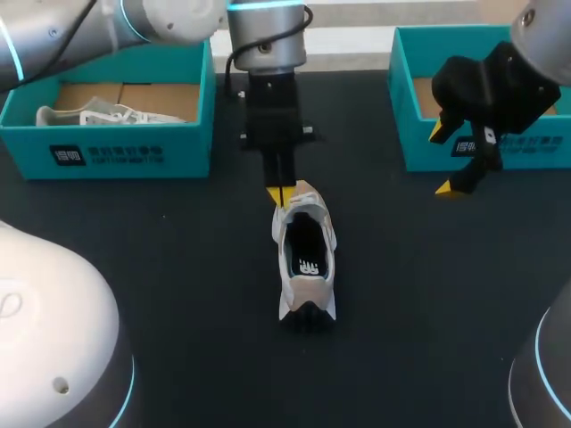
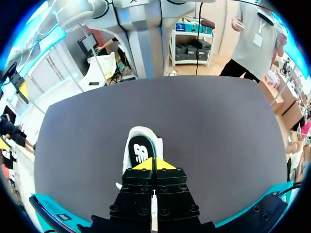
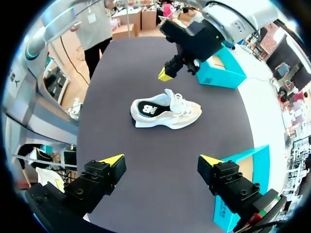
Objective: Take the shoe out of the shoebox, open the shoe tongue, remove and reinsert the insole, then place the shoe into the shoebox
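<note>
A beige and white shoe [image 1: 306, 254] stands upright on the black table, heel toward me, its dark insole [image 1: 308, 259] showing in the opening. My left gripper [image 1: 283, 194] hangs over the laces and tongue end, yellow tips pressed together. From the right wrist view a small gap shows between the left gripper [image 3: 165, 75] and the shoe [image 3: 165, 110]. In the left wrist view the shut tips of my left gripper [image 2: 154, 164] sit just behind the shoe's opening [image 2: 141, 151]. My right gripper [image 1: 451, 160] hovers open in front of the right box, well away from the shoe, and is empty [image 3: 160, 162].
A teal shoebox [image 1: 107, 152] at the back left holds a second pale shoe [image 1: 98, 114]. Another teal box [image 1: 486, 147] stands at the back right, behind my right gripper. Black tabletop [image 1: 178, 267] lies on both sides of the shoe.
</note>
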